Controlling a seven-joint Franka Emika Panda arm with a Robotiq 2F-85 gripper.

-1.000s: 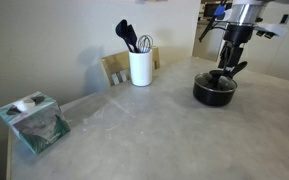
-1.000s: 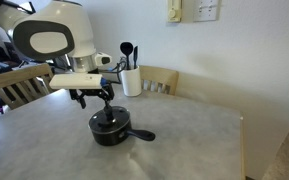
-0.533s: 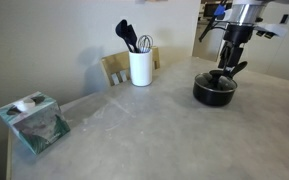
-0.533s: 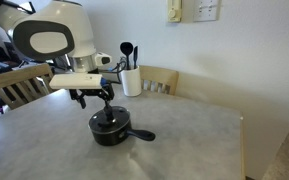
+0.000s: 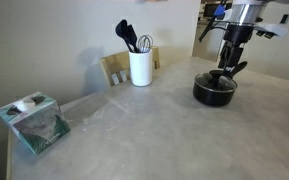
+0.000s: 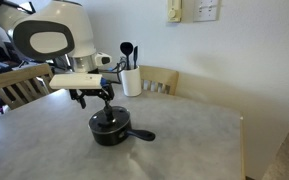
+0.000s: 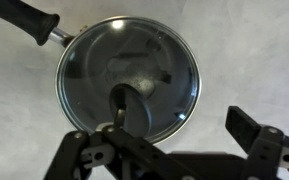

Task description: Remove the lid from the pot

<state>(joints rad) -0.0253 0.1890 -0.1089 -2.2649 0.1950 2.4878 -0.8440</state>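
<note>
Surroundings: pale desk [image 5: 154, 135], mostly bare. White utensil crock [image 5: 140, 68] holding dark utensils [image 5: 129, 35] stands at the far edge, well apart from the pot. A teal tissue box [image 5: 34, 122] sits near the opposite corner; its print is too small to read. A wooden chair back [image 5: 115, 66] shows just behind the crock. A second chair [image 6: 19, 85] shows in an exterior view beside the arm base. Two wall plates [image 6: 204, 10] are mounted high on the wall; no lettering can be made out. Nothing stands between the gripper and the pot.

Task items: pot [image 5: 212, 93] upright on the desk, in both exterior views. Lid [image 6: 108, 120] seated on the pot. In the wrist view the lid [image 7: 104, 60] fills the rim evenly, with a bright edge and a dark knob [image 7: 134, 104] at centre. Pot handle [image 6: 142, 135] points away from the arm base; in the wrist view it exits at the upper left corner [image 7: 22, 16].

Arm: white arm [image 6: 54, 35] reaches over the desk, wrist pointing straight down. Gripper [image 6: 105, 103] hangs off to one side of the lid, one finger close to the knob.

Fingers: spread wide in the wrist view [image 7: 259, 135], one on each side, gripping nothing. The knob lies nearer one of them. Contact with the knob cannot be judged.
</note>
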